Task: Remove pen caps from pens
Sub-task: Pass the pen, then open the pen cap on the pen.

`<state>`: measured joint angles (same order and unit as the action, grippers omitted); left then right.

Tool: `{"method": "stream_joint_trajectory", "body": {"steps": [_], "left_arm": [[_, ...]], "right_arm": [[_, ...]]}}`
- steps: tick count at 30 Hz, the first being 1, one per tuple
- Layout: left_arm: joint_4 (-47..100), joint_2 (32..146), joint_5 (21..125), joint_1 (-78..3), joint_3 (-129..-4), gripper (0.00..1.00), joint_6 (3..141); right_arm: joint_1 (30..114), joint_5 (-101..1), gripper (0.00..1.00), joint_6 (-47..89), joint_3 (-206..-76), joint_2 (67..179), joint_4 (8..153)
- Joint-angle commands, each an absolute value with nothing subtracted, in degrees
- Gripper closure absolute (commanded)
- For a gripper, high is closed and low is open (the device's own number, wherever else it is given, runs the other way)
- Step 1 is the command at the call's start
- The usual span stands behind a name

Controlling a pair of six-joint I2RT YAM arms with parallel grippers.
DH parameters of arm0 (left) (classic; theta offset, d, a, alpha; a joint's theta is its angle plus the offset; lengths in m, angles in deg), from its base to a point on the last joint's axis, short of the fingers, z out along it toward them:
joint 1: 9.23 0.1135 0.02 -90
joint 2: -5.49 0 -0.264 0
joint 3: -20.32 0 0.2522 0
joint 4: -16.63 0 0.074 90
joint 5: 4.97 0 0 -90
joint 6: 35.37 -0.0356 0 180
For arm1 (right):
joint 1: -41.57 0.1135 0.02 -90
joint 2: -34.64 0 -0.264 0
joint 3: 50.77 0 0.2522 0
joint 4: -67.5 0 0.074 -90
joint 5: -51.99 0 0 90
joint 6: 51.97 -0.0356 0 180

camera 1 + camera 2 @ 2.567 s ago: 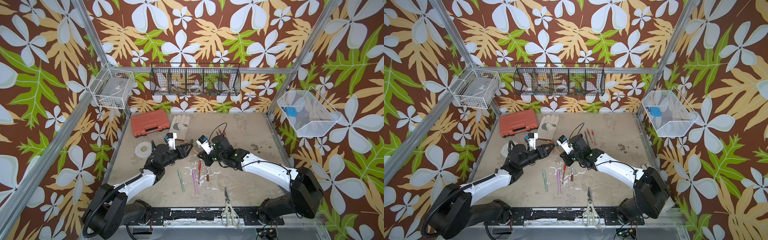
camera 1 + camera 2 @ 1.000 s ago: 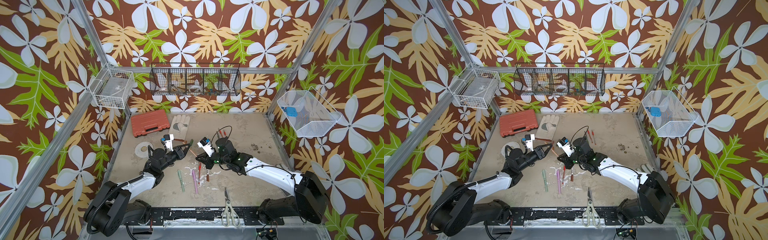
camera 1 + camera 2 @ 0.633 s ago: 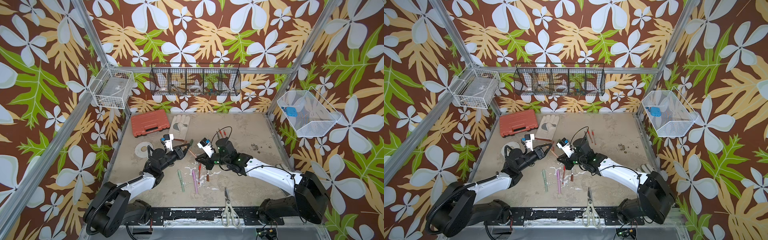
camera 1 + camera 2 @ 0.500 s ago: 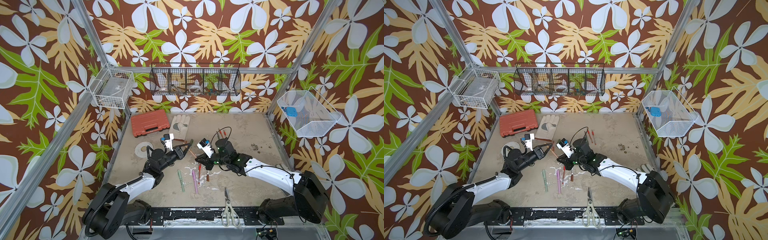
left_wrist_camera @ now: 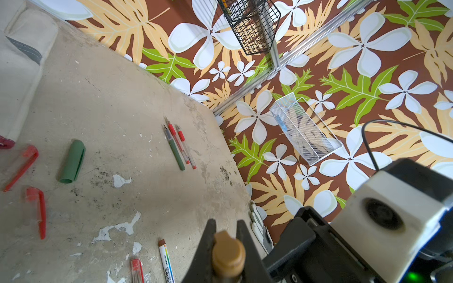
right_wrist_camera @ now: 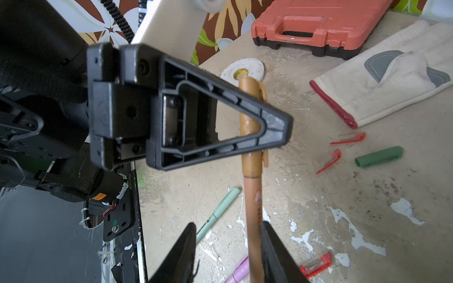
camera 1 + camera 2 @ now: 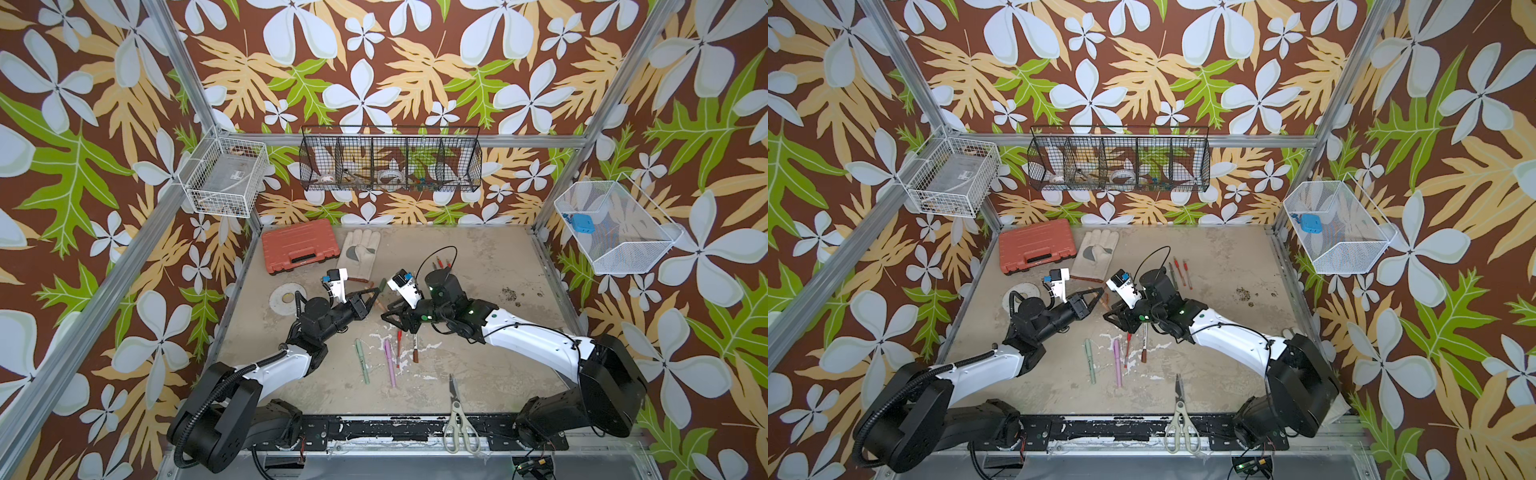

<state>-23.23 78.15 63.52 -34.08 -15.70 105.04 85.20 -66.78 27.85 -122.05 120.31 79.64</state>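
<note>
Tan pen (image 7: pixel 379 302) was held off the table (image 7: pixel 478 270) in a top view, between the left gripper (image 7: pixel 374 292) and the right gripper (image 7: pixel 385 314), with a pink pen (image 7: pixel 388 361) lying nearer the front edge. From the left wrist, the left gripper's fingers (image 5: pixel 207 245) were clamped on the tan cap (image 5: pixel 228 254). From the right wrist, the right gripper (image 6: pixel 228 232) stood parted around the barrel, one finger clear of it
</note>
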Motion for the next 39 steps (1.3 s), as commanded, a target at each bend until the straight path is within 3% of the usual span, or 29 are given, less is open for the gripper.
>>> {"method": "stream_joint_trajectory", "body": {"steps": [1, 8, 20, 26, 35, 39], "left_arm": [[-25.94, 78.43, 61.99, -34.02, -15.5, 1.0, 104.64], [-27.04, 79.17, 61.14, -34.02, -15.41, 1.0, 105.25], [-27.71, 78.94, 60.75, -34.03, -15.26, 1.0, 105.81], [-27.63, 78.88, 61.03, -34.02, -15.25, 1.0, 105.73], [-26.25, 78.49, 63.4, -32.7, -15.98, 1.0, 107.32], [-23.16, 77.97, 66.02, -31.31, -17.14, 1.0, 108.09]], "right_arm": [[85.25, -67.81, 0.6, 28.46, -123.88, 122.05, 80.73], [85.29, -69.06, 0.73, 28.53, -125.44, 124.89, 81.1], [85.25, -70.53, 0.83, 28.1, -126.4, 127.32, 81.0], [85.29, -70.53, 1.0, 27.88, -126.32, 127.15, 80.96], [85.48, -66.94, 1.0, 27.83, -124.36, 126.51, 81.11], [88.87, -53.42, 1.0, 30.33, -124.62, 126.83, 84.03]]}}
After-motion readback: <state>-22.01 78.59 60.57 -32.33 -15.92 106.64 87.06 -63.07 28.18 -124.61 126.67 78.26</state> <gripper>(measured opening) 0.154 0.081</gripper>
